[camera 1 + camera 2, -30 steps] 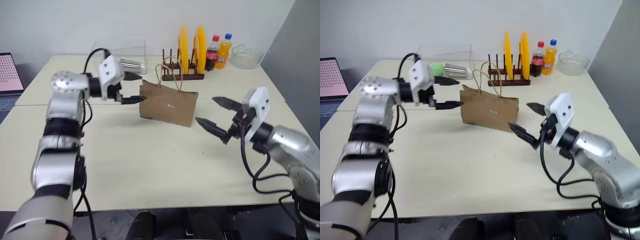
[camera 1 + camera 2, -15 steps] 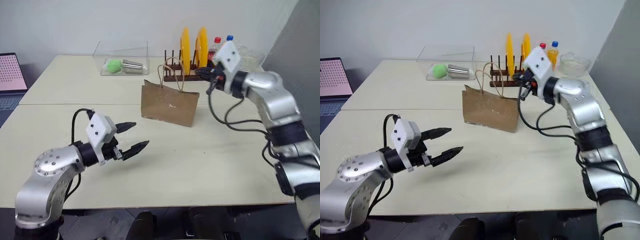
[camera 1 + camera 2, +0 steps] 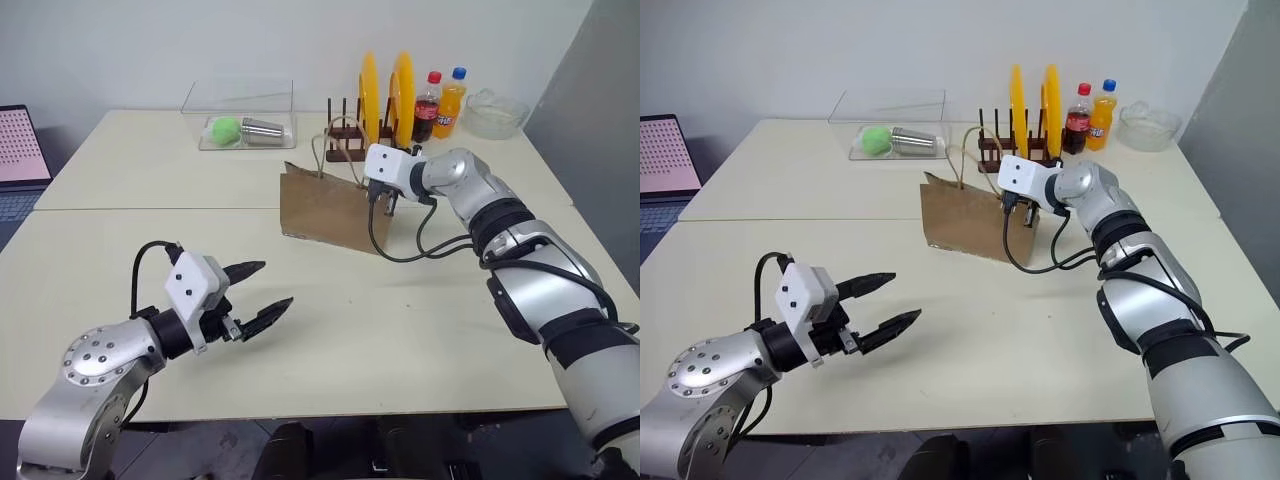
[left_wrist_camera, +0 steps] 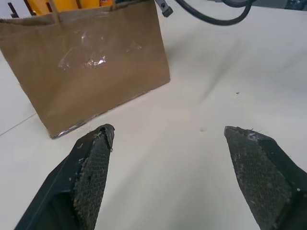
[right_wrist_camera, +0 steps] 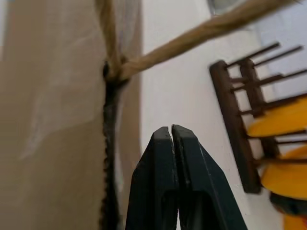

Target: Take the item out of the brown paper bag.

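Observation:
The brown paper bag [image 3: 328, 210] stands upright mid-table with its two loop handles [image 3: 340, 150] up. The item is hidden from view. My right gripper [image 5: 171, 128] is shut with nothing between its fingers. It hangs just beside the bag's top edge at the right end, close to where a handle joins the paper [image 5: 111, 72]. My left gripper [image 3: 277, 283] is open and empty, low over the table's front left and well short of the bag. It points at the bag [image 4: 91, 62], which stands beyond its fingertips [image 4: 105, 130].
Behind the bag is a wooden rack with yellow plates [image 3: 385, 95]. Right of it stand a cola bottle [image 3: 425, 105], an orange soda bottle [image 3: 449, 100] and a glass bowl [image 3: 493, 112]. A clear box [image 3: 240, 115] sits back left, a laptop [image 3: 20, 150] at far left.
My right gripper went from open to shut and swung from the front right, past the rack, to the bag's top edge. My left arm drew back from the bag to the front left, staying open.

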Controlling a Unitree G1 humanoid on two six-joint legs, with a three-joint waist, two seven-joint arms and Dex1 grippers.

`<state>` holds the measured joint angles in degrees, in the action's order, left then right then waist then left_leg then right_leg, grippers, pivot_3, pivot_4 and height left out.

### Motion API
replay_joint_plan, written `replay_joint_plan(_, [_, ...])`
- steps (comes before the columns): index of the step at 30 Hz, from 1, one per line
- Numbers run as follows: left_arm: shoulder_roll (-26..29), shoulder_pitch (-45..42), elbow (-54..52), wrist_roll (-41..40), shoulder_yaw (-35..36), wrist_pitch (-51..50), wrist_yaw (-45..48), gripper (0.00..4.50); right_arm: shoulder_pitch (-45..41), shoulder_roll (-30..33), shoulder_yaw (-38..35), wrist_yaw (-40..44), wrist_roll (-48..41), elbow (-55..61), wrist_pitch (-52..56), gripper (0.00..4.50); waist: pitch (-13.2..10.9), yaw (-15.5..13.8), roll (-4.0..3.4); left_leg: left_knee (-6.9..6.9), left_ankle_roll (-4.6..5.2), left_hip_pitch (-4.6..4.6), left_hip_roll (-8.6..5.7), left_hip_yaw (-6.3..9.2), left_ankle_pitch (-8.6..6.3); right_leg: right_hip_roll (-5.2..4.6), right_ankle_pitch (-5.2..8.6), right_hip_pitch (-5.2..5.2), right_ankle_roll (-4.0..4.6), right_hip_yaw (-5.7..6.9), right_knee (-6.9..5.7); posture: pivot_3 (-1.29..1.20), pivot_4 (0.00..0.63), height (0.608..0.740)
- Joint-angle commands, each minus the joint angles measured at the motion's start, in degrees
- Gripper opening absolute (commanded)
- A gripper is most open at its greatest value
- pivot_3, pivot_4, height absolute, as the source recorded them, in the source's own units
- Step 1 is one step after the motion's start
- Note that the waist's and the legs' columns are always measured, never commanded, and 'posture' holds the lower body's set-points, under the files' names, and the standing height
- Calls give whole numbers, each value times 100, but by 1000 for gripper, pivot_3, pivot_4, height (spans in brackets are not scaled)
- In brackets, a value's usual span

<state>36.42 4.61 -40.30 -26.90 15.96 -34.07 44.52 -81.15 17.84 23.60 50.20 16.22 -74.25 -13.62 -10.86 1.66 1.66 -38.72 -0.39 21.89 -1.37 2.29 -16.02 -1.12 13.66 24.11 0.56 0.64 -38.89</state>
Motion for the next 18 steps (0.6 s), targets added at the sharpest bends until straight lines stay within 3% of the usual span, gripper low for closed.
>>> replay_joint_plan(1, [84,49,-137,-80,85,244,-10,3884,-37,160,-337,1313,-417,562,-316,79,-1,0,-1,0,1,-1,0,1,0,0,0,0,0,1,0,0,150,740])
replay_joint_plan(5, [163,181,-222,-99,47,315,27,3884,353,321,-466,2123,-663,1279,-289,79,-1,-3,-2,0,1,-1,0,3,-1,0,0,-3,0,2,1,0,150,740])
replay_joint_plan(10, [368,399,-279,-159,51,386,202,3884,1277,595,-520,2867,-1065,3127,362,79,-2,-13,-4,0,2,-1,1,7,-1,-1,0,-3,0,3,0,0,150,740])
replay_joint_plan(13, [562,553,-250,-246,112,419,446,3884,1786,713,-469,3003,-1155,4061,746,79,-3,-16,-6,0,2,-1,2,8,-1,0,0,-3,-1,4,0,0,150,740])
replay_joint_plan(18, [1099,675,-12,-162,194,699,1009,3884,1975,655,-573,2678,-1163,4472,915,79,-7,-8,-13,0,2,-2,2,5,-1,0,2,-1,1,4,1,0,150,740])
